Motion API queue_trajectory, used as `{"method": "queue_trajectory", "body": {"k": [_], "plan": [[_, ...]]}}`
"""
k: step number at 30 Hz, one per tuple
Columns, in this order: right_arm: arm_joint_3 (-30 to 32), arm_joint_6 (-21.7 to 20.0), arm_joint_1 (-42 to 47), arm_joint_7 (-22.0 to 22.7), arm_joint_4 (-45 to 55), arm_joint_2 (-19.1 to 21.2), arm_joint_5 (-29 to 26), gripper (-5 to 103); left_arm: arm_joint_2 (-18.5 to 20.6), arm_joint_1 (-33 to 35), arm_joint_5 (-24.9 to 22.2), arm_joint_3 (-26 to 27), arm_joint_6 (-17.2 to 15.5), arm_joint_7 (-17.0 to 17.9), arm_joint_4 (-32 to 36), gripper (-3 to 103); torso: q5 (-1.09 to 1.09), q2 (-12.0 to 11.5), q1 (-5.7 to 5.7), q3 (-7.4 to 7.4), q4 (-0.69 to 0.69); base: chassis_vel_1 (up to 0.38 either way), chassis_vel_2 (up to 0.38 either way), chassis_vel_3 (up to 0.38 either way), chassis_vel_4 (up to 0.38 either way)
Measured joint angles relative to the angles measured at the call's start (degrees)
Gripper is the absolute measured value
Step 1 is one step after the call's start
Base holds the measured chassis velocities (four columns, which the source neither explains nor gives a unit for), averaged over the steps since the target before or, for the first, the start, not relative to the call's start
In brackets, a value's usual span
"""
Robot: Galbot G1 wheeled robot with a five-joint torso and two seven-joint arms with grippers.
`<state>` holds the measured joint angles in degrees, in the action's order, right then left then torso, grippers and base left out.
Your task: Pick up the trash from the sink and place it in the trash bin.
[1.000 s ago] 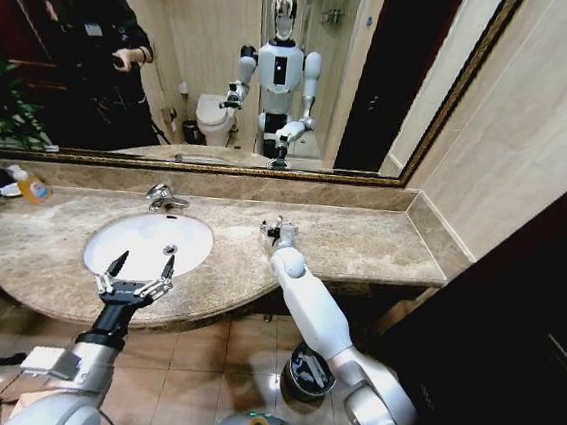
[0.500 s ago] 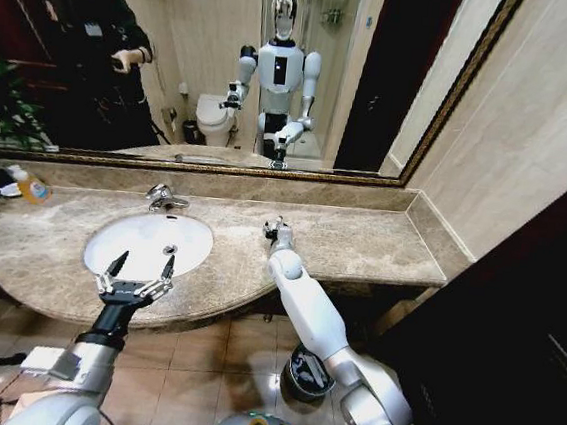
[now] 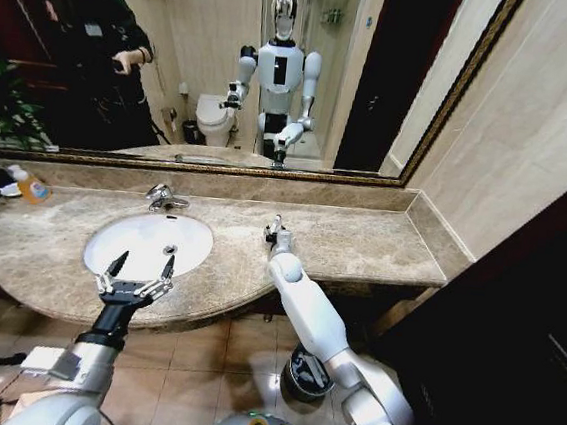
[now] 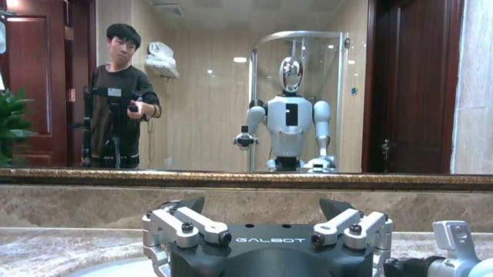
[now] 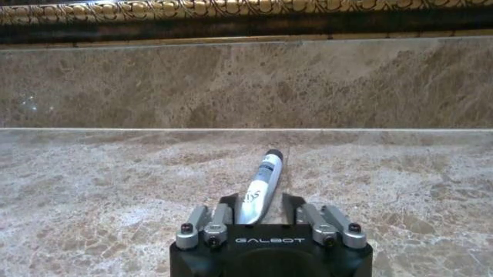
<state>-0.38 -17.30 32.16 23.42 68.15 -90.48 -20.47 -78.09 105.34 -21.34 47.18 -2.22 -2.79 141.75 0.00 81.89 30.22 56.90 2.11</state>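
In the head view the white oval sink (image 3: 148,241) sits in the beige marble top, under its chrome tap (image 3: 165,198). My left gripper (image 3: 138,272) hovers open over the basin's front rim; the left wrist view shows its fingers (image 4: 187,214) spread wide with nothing between them. To the right of the basin, my right gripper (image 3: 274,228) hangs low over the counter, closing on a piece of trash: a small white tube with a black cap (image 5: 260,186). The black trash bin (image 3: 290,381) stands on the floor below the counter, partly behind my right arm.
An orange-labelled bottle (image 3: 31,185) stands at the counter's far left beside a plant. A gold-framed mirror (image 3: 227,66) runs along the back wall, with a person reflected in it. The marble counter (image 3: 371,243) stretches right to the side wall.
My right gripper has come down slightly, toward the counter, and begun to close on the tube. The left arm has not moved.
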Motion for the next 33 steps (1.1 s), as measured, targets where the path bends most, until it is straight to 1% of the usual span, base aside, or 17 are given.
{"method": "queue_trajectory", "body": {"k": [3,4,5,6,7,9,10,14,20,23,24,27,28,31,32,33], "plan": [[0.06,0.50,0.27,-0.13,-0.21,-0.05,0.63,27,0.00,0.00,0.00,0.00,0.00,0.00,0.00,100,0.00,0.00,0.00,0.00,0.00,0.000,0.000,0.000,0.000],[0.06,0.50,0.27,-0.13,-0.21,-0.05,0.63,27,0.00,0.00,0.00,0.00,0.00,0.00,0.00,100,0.00,0.00,0.00,0.00,0.00,0.000,0.000,0.000,0.000],[0.06,0.56,0.32,-0.14,-0.20,-0.05,0.67,21,0.00,0.00,0.00,0.00,0.00,0.00,0.00,100,0.00,0.00,0.00,0.00,0.00,0.000,0.000,0.000,0.000],[0.05,0.59,0.35,-0.15,-0.19,-0.06,0.68,21,0.00,0.00,0.00,0.00,0.00,0.00,0.00,100,0.00,0.00,0.00,0.00,0.00,0.000,0.000,0.000,0.000],[0.03,0.62,0.44,-0.14,0.01,-0.05,0.70,16,0.00,0.00,0.00,0.00,0.00,0.00,0.00,100,0.00,0.00,0.00,0.00,0.00,0.000,0.000,0.000,0.000],[0.00,0.62,0.52,-0.14,0.28,-0.01,0.70,16,0.00,0.00,0.00,0.00,0.00,0.00,0.00,100,0.00,0.00,0.00,0.00,0.00,0.000,0.000,0.000,0.000],[-0.04,0.62,0.59,-0.11,0.55,0.06,0.70,9,0.00,0.00,0.00,0.00,0.00,0.00,0.00,100,0.00,0.00,0.00,0.00,0.00,0.000,0.000,0.000,0.000],[-0.55,0.65,1.00,-0.11,3.08,0.89,0.86,2,0.00,0.00,0.00,0.00,0.00,0.00,0.00,100,0.00,0.00,0.00,0.00,0.00,0.000,0.000,0.000,0.000],[-1.13,0.65,1.97,-0.21,7.14,2.83,1.35,2,0.00,0.00,0.00,0.00,0.00,0.00,0.00,100,0.01,0.00,0.00,0.00,0.01,0.000,0.000,0.000,0.000],[-1.60,0.35,3.23,-0.08,11.55,5.25,0.80,2,0.00,0.00,0.00,0.00,0.00,0.00,0.00,100,0.01,0.00,0.00,0.00,0.01,0.000,0.000,0.000,0.000],[-1.60,0.35,3.23,-0.08,11.55,5.25,0.80,2,0.00,0.00,0.00,0.00,0.00,0.00,0.00,100,0.01,0.00,0.00,0.00,0.01,0.000,0.000,0.000,0.000],[-1.81,0.54,5.53,-0.14,16.90,8.43,0.45,2,0.00,0.00,0.00,0.00,0.00,0.00,0.00,100,0.01,0.00,0.00,0.00,0.00,0.000,0.000,0.000,0.000],[-1.81,0.54,5.53,-0.14,16.90,8.43,0.45,2,0.00,0.00,0.00,0.00,0.00,0.00,0.00,100,0.01,0.00,0.00,0.00,0.00,0.000,0.000,0.000,0.000],[-1.75,0.85,8.43,-0.32,21.97,11.67,0.15,2,0.00,0.00,0.00,0.00,0.00,0.00,0.00,100,0.01,0.00,0.00,0.00,0.00,0.000,0.000,0.000,0.000],[-1.75,0.85,8.43,-0.32,21.97,11.67,0.15,2,0.00,0.00,0.00,0.00,0.00,0.00,0.00,100,0.01,0.00,0.00,0.00,0.00,0.000,0.000,0.000,0.000],[-1.46,1.02,10.07,-0.51,24.25,13.31,-0.19,1,0.00,0.00,0.00,0.00,0.00,0.00,0.00,100,0.02,0.00,0.00,0.00,0.01,0.000,0.000,0.000,0.000]]}}
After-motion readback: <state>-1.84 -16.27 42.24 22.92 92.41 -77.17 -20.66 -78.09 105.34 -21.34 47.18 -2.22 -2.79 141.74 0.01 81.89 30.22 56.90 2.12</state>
